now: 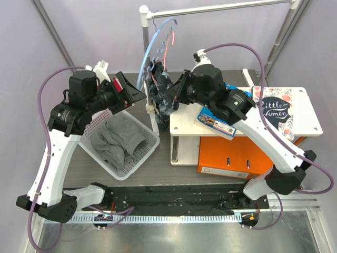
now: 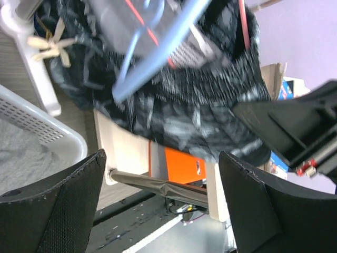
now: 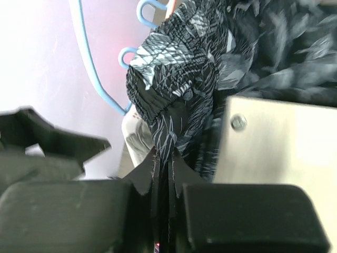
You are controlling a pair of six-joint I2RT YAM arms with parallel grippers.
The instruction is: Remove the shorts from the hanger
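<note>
Shorts (image 1: 160,89) draped on the pink hanger (image 1: 167,46) at the rail (image 1: 221,8), between both arms.
Right jaws clamped on a fabric fold; left jaws apart, empty. A one-sided pull may drag the hanger off the rail with them.

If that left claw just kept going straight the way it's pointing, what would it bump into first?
Most likely the shorts: the left gripper stands open with that printed cloth hanging straight ahead, though depth is unclear.
</note>
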